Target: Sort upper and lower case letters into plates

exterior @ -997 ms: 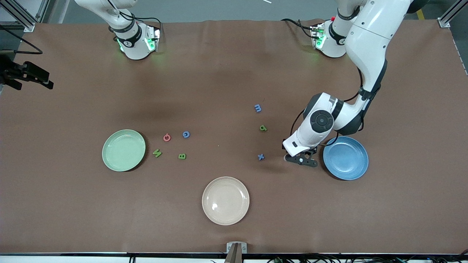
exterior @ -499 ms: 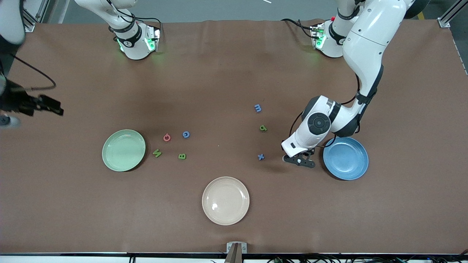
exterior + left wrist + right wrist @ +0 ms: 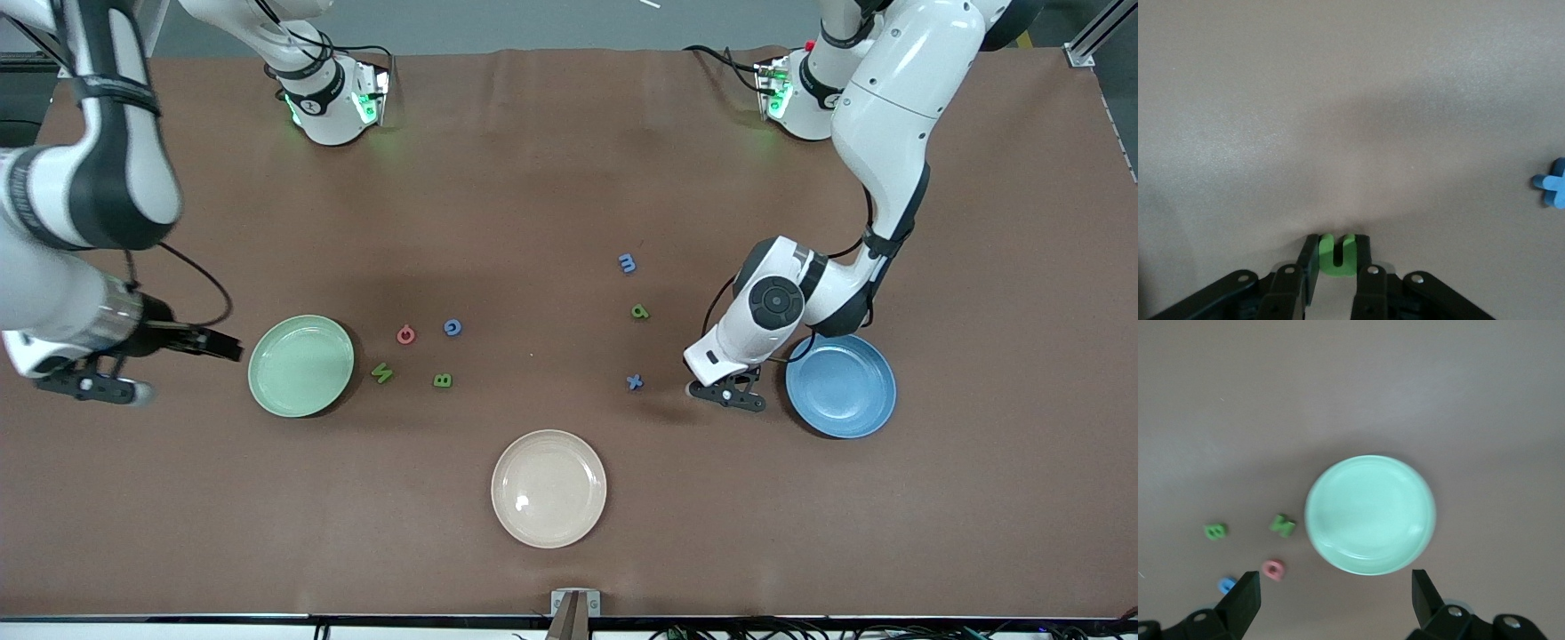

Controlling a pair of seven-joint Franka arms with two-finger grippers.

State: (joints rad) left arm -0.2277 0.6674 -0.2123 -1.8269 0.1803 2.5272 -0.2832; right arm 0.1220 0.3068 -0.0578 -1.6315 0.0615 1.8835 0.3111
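My left gripper [image 3: 729, 394] is low over the table between a blue x [image 3: 635, 382] and the blue plate [image 3: 840, 384]. In the left wrist view it [image 3: 1337, 243] is shut on a green u-shaped letter [image 3: 1335, 260], with the x [image 3: 1553, 189] off to one side. My right gripper [image 3: 89, 388] is up in the air beside the mint green plate [image 3: 300, 365], at the right arm's end. In the right wrist view it [image 3: 1337, 587] is wide open and empty, with the plate [image 3: 1370, 513] ahead. Both plates are empty.
A red G [image 3: 406, 335], blue G [image 3: 452, 327], green N [image 3: 382, 372] and green B [image 3: 443, 380] lie beside the mint plate. A blue m [image 3: 628, 263] and a green p [image 3: 640, 312] lie mid-table. A cream plate [image 3: 548, 488] sits nearest the front camera.
My right arm has swung in from the table's edge, and its gripper is now beside the mint plate. My left gripper has shifted only slightly, still beside the blue plate.
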